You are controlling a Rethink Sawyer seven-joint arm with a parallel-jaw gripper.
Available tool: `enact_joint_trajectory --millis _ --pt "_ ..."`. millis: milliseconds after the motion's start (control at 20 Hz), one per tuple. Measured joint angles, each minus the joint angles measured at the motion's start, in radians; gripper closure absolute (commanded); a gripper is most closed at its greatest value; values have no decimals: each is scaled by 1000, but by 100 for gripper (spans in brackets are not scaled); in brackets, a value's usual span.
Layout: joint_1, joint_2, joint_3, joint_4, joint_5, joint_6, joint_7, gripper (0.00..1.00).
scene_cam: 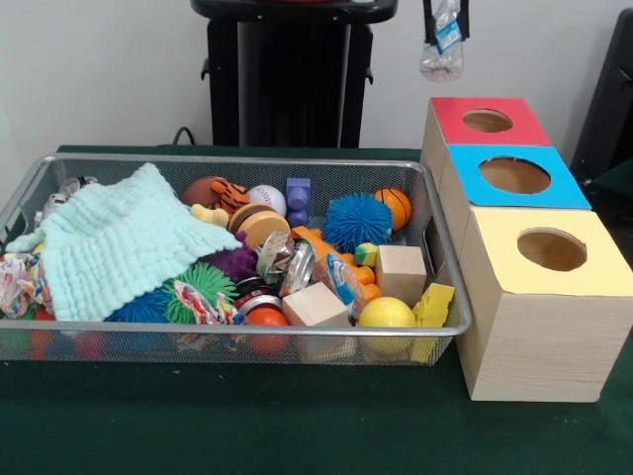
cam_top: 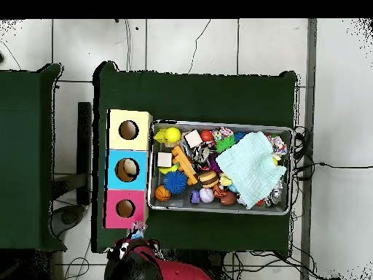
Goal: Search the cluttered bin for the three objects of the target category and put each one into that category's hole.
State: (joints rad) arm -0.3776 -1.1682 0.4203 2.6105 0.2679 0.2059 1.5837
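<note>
A wire-mesh bin (scene_cam: 447,259) sits on a green table cloth (scene_cam: 247,426), filled with mixed toys; in the front view the gripper (scene_cam: 442,40) hangs at about one o'clock from the bin's centre, well above and beyond the bin's far right corner, over the red-topped box. It grips a small clear plastic bottle with a blue label (scene_cam: 441,51) between its fingers, though how wide they stand cannot be told. Within the bin, a pale mint knitted cloth (scene_cam: 119,242) of ribbed, soft weave covers the left half. To its right lie round objects: a white baseball (scene_cam: 267,198), a small orange basketball (scene_cam: 394,206), a blue spiky rubber ball (scene_cam: 356,221), a smooth yellow ball (scene_cam: 387,314) and a green spiky ball (scene_cam: 203,287). Two plain wooden cubes (scene_cam: 401,272) stand near the right end, one at the front wall, beside a yellow wedge of foam (scene_cam: 432,305) leaning on the mesh. A purple plastic block (scene_cam: 298,194) stands at the far wall. Touching the bin's right side is a row of three wooden boxes, each with a circular hole in a coloured lid: the red-topped box (scene_cam: 465,134) farthest, the blue-topped box (scene_cam: 465,188) in the middle and the yellow-topped box (scene_cam: 495,267) nearest. In the overhead view the same row lies at nine o'clock from the bin, and the arm's red housing (cam_top: 164,268) shows at the lower edge.
</note>
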Motion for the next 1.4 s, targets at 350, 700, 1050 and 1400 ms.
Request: enact_joint_trajectory --millis 350,700,1050,1400 --pt "93 -13 -64 -49 0 74 1 100" --pt "126 -35 -115 -110 6 194 29 100" --pt "163 -50 -168 -174 7 262 81 100" --pt "212 -28 -218 -244 6 262 112 100"
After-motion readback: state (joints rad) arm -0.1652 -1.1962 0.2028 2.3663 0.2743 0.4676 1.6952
